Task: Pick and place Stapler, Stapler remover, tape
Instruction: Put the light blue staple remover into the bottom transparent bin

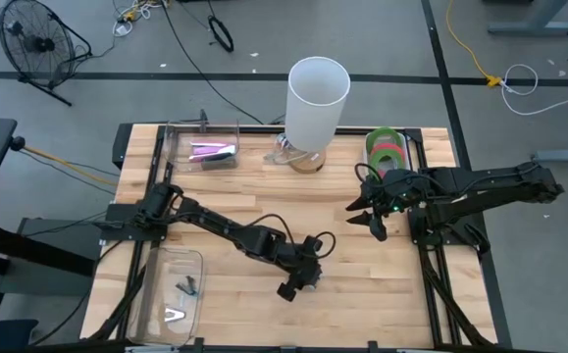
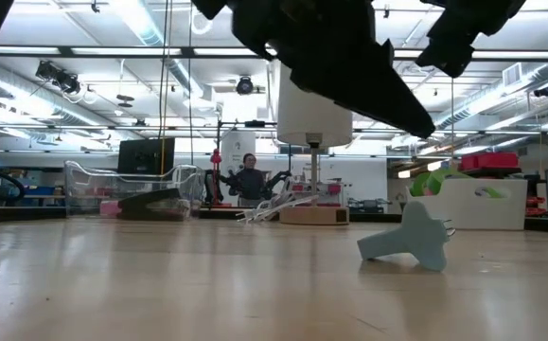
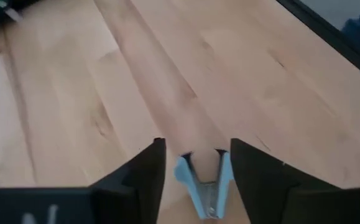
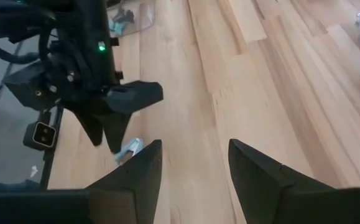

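Note:
A light blue staple remover (image 2: 411, 242) lies on the bare wooden table, resting on its handles and jaw tips. My left gripper (image 1: 303, 273) hovers just above it, open. In the left wrist view the remover (image 3: 203, 180) shows between the two fingers with a gap on each side. My right gripper (image 1: 370, 211) is open and empty above the table's right half. A purple stapler (image 1: 212, 152) lies in a clear bin at the far left. Green and red tape rings (image 1: 387, 150) lie stacked at the far right.
A tall white cylinder (image 1: 317, 98) stands at the far middle on a wooden base. A clear tray (image 1: 156, 270) at the near left holds a few small removers. In the low view a person sits in the room beyond the table.

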Available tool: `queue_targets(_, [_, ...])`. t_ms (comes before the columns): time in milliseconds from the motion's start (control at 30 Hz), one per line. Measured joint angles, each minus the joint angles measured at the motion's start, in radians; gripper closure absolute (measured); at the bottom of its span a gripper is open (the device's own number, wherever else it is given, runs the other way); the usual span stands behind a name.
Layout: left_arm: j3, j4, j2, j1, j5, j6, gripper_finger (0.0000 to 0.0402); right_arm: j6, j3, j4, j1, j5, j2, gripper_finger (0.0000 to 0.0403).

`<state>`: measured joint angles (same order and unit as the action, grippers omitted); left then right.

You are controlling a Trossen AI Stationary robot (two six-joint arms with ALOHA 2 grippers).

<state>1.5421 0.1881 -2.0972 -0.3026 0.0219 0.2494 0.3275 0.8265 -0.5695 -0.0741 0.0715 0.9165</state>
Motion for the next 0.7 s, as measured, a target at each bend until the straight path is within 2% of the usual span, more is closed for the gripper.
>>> queue_targets(133, [0.01,0.005,0.0,-0.014,0.011,0.0,0.0198,-0.011,0.0,-0.006,0.0,-0.001,0.0,0.0218])
queue_targets(333, [0.01,0.005,0.0,-0.05,0.026,0.0,0.0193,-0.022,0.001,-0.019,0.0,-0.001,-0.023,0.0218])
queue_targets(700, [0.01,0.003,0.0,-0.066,-0.005,-0.021,0.0193,-0.093,0.115,-0.252,0.0,-0.011,-0.146,0.0218])
